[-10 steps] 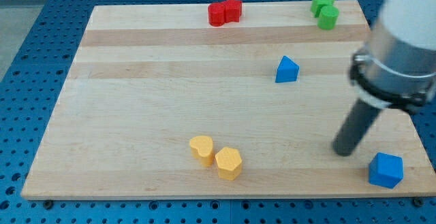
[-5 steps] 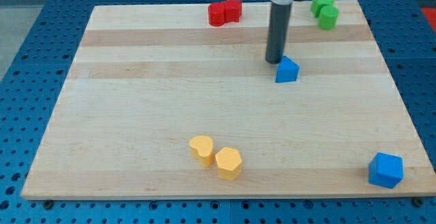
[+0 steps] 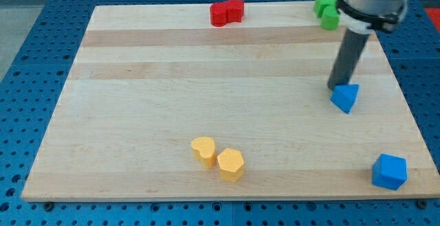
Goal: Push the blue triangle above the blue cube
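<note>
Wood table point(image 3: 137, 102) — blue triangle point(image 3: 345, 97), blue cube point(image 3: 389, 171), two yellow blocks point(image 3: 218, 157), red pair point(image 3: 227, 12), green pair point(image 3: 327, 12).

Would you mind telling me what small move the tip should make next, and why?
Probably a short push toward the view's right. My tip sits at the upper-left edge of the blue triangle, which lies above the blue cube but left of it.

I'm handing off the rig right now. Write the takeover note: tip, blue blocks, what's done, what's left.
My tip: on the board, touching the blue triangle's upper-left edge.
Blue triangle: right side of the board, mid-height.
Blue cube: bottom-right corner, apart from the triangle.
Done: triangle sits higher in the view than the cube, but left of it.
Left: nudge it toward the view's right until directly above the cube.
</note>
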